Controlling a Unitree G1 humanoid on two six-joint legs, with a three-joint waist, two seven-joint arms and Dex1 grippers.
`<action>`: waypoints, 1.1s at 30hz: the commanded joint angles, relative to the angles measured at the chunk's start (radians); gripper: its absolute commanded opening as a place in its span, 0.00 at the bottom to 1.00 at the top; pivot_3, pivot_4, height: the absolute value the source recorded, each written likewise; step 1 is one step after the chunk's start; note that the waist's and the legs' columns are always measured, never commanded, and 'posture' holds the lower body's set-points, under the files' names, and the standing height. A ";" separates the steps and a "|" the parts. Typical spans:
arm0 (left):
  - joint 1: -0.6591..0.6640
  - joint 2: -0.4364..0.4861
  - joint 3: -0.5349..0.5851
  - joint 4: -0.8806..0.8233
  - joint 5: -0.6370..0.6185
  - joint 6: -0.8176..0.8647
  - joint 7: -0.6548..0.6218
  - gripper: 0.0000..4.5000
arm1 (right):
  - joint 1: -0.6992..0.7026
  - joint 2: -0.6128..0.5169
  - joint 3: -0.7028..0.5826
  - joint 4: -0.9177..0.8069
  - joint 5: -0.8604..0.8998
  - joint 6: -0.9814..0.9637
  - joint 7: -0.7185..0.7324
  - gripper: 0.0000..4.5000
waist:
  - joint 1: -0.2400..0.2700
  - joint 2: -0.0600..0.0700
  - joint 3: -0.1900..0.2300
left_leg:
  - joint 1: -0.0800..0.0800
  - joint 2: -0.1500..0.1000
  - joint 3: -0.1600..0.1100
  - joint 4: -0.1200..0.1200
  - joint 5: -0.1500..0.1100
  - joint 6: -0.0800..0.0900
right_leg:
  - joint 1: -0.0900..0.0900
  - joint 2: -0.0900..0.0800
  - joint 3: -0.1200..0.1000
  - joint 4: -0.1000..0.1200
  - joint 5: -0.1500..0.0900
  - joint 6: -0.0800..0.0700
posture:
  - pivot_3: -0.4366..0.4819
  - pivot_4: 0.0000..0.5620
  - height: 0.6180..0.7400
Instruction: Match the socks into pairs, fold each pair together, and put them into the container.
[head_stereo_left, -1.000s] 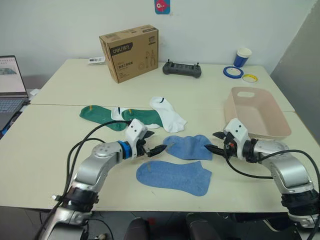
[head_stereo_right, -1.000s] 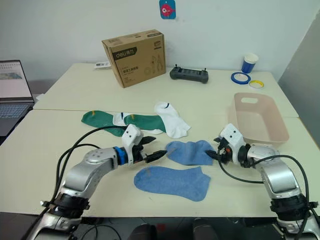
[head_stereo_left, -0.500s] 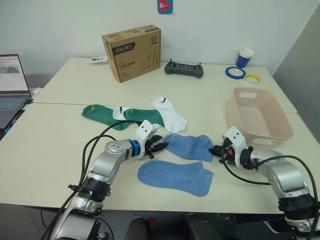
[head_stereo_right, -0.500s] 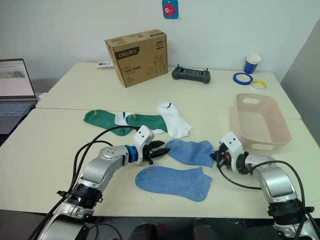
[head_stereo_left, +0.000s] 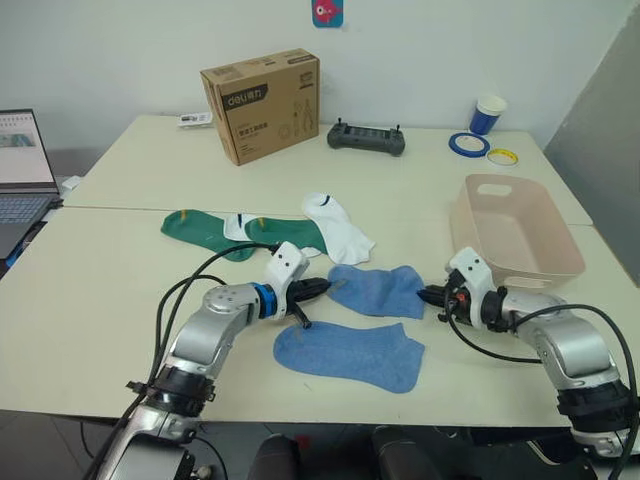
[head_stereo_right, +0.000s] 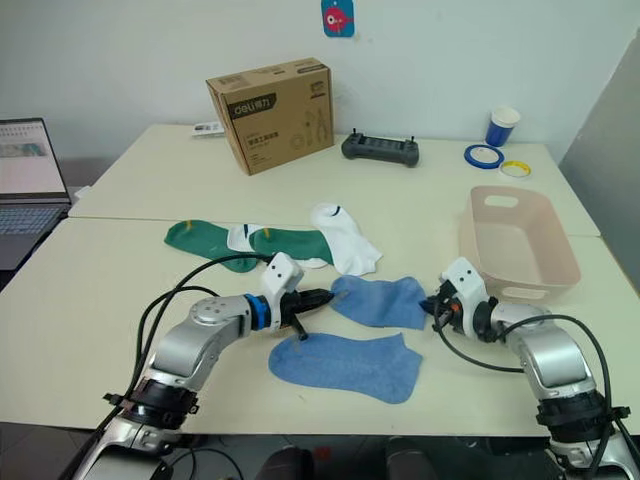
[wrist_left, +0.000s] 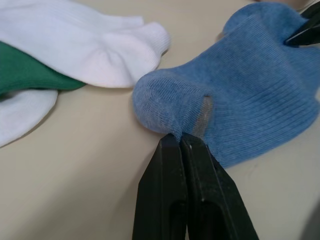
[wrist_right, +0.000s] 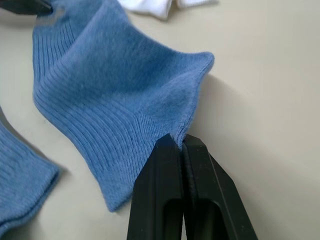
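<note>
two light blue socks (head_stereo_left: 377, 291) (head_stereo_left: 348, 354) lying between the grippers, two green socks (head_stereo_left: 207, 232) (head_stereo_left: 291, 235) and two white socks (head_stereo_left: 337, 227) (head_stereo_left: 235, 226) lying beyond them, one tub (head_stereo_left: 515, 236) sitting past the right gripper

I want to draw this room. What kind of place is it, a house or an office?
Probably an office or lab, not a house. Plain tables pushed together hold a laptop, a cardboard box, a handheld controller, and tape rolls. The socks look like practice things.

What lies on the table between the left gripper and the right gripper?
In the left eye view, the upper light blue sock spans the stretch between the left gripper and the right gripper; each is shut on one end of it.
</note>
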 joint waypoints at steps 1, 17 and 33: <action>0.044 0.029 0.070 -0.139 -0.073 0.085 0.005 0.00 | -0.040 -0.020 -0.052 -0.031 0.049 0.017 0.019 0.00 | 0.002 0.000 0.000 | 0.000 0.000 0.000 0.000 0.000 0.000 | 0.000 0.000 0.000 0.000 0.000 0.000 | 0.48 0.27 1.00; 0.298 0.130 0.188 -0.629 -0.515 0.460 0.018 0.00 | -0.255 -0.005 0.061 0.031 0.159 0.096 0.136 0.00 | -0.004 0.001 0.000 | 0.000 0.000 -0.001 0.000 0.000 0.000 | 0.000 0.000 -0.001 0.000 0.000 0.000 | 0.48 0.27 1.00; 0.340 0.177 0.133 -0.587 -0.518 0.404 0.023 0.00 | -0.320 0.070 0.192 0.183 0.062 -0.025 0.199 0.00 | -0.002 0.001 0.001 | 0.000 0.000 0.000 0.000 0.000 0.000 | 0.000 -0.001 -0.001 0.000 -0.001 -0.002 | 0.48 0.27 1.00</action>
